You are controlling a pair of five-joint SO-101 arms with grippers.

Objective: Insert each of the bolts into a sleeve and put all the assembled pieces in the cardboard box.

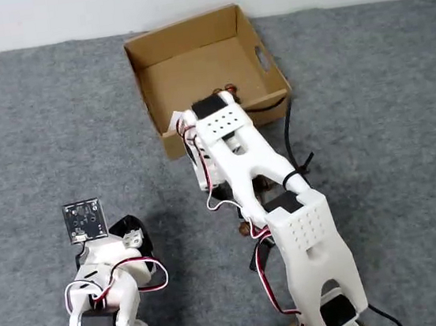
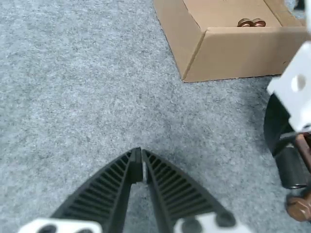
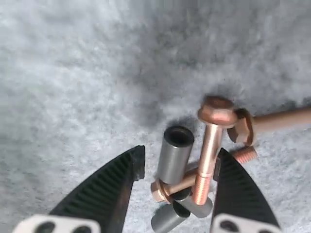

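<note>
At the pick-up step, with right hand [image 3: 181, 160] released astride a copper bolt [image 3: 210, 145] and grey sleeve [image 3: 174, 156], left hand [image 2: 142, 162] clenched empty; next, probably pinching one piece alone.

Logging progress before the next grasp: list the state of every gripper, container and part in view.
Left gripper: shut, empty.
Right gripper: open, over the pile of parts.
Cardboard box: open, copper pieces inside.
Bolt: lying loose on the pile.
Sleeve: empty, bore open.
</note>
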